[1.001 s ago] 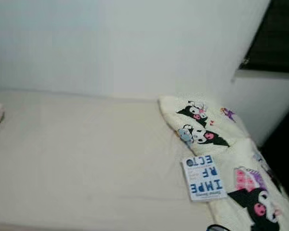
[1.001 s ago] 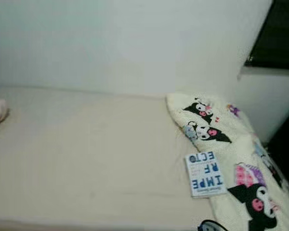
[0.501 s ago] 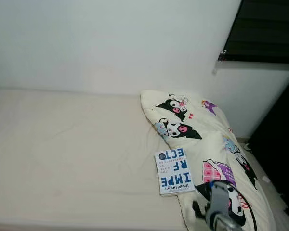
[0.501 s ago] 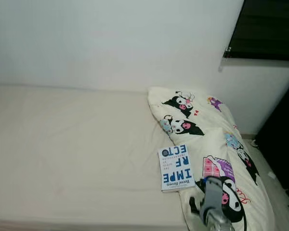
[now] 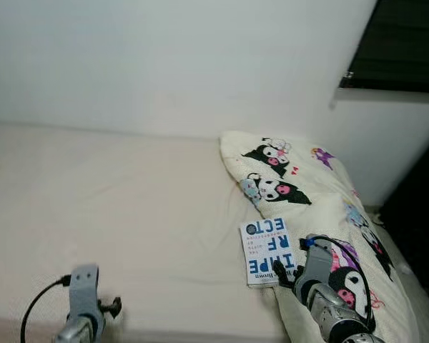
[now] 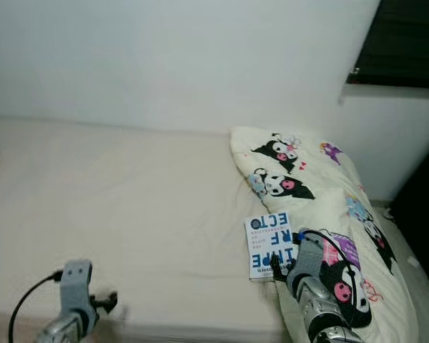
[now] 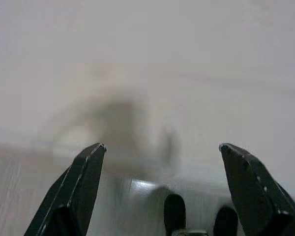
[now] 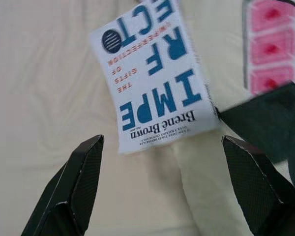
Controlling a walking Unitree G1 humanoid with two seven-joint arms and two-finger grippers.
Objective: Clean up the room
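The left hand [image 5: 107, 309] is hovering low over the near left part of the bed [image 5: 129, 207], close to its front edge. In the left wrist view its two black fingers [image 7: 76, 189] are standing wide apart with nothing between them, facing the plain cream sheet.

Further right, the book [image 5: 267, 251] is lying flat on the bed, cover up, white with large blue lettering. Its right edge is lying against the blanket [image 5: 307, 193], a cream one printed with black and pink cartoon figures, which is bunched along the right side of the bed from the wall toward the front edge.

The right hand [image 5: 284, 274] is hanging just over the near corner of the book, where book and blanket are meeting. In the right wrist view its fingers [image 8: 81, 182] are spread wide, empty, with the book's lower edge lying between them. The hand is not touching the cover.

At the far right, a dark window [image 5: 407, 43] is sitting high in the wall.
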